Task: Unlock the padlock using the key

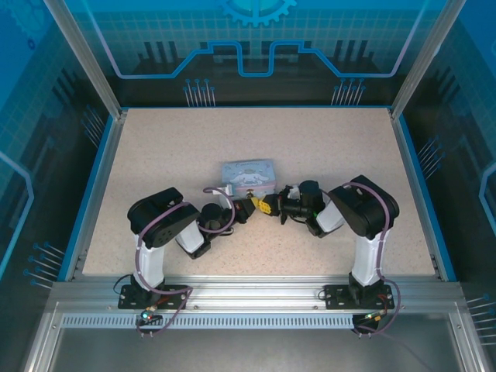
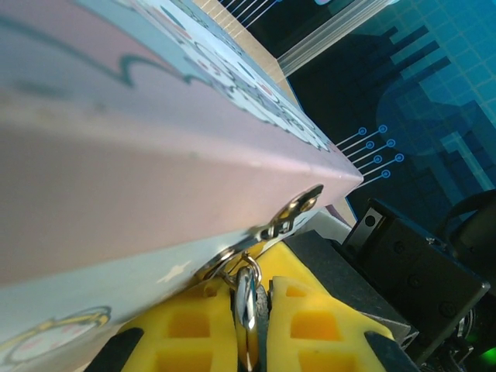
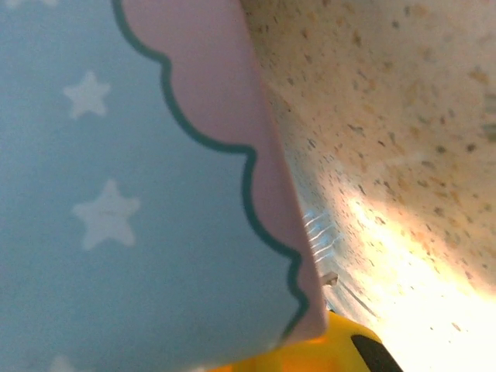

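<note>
While left hand (image 2: 249, 322) pinches padlock (image 2: 246, 293) at tin (image 2: 155, 139) hasp (image 2: 298, 213), right hand (image 1: 267, 208) closed tight, perhaps on key: steady it, align keyway.

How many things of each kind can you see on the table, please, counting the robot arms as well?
Robot arms: 2 (left arm, right arm)
Tin box: 1
Padlock: 1, hanging at the box's latch
Total: 4
</note>
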Tool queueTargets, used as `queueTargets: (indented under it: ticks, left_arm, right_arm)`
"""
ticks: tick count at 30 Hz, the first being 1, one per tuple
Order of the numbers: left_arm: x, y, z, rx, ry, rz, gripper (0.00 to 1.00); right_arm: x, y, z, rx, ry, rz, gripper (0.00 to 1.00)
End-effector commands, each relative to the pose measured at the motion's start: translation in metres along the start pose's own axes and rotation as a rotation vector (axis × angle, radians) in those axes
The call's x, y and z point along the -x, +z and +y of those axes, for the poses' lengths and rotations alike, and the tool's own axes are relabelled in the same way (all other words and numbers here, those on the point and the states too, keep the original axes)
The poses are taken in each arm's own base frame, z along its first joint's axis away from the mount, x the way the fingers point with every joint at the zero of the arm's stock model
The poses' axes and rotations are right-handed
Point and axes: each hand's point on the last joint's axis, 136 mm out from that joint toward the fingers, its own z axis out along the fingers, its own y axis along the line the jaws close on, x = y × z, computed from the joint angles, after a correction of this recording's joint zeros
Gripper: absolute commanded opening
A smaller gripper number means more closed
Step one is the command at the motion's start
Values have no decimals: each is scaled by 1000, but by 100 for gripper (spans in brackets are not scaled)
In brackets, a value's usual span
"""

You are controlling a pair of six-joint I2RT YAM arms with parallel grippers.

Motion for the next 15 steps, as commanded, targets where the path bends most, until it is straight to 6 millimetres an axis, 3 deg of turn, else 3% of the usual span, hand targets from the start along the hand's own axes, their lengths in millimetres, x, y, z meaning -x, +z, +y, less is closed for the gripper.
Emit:
queueTargets:
  ticks: [1,2,4,7,12,15]
  left_arm:
    - [-73,-15,13,16,-9,293,11]
    - [-72,-15,13,19,-25,289,17]
    - [-69,-14,10,17,-58,280,40]
    - [-64,-14,7,20,-109,263,58]
    - [-56,-17,-1,11,-166,239,73]
    - [-48,-23,-9,-3,-188,215,76]
  right_arm:
    - [-15,8,17,-12,-23,28,0]
    - [-14,7,13,-29,-37,22,0]
    - [-14,5,10,-55,-80,10,0]
    - [-14,5,3,-90,-127,6,0]
    - [-12,4,-13,-143,-168,3,0]
    - [-12,-1,-21,-177,-198,-12,27]
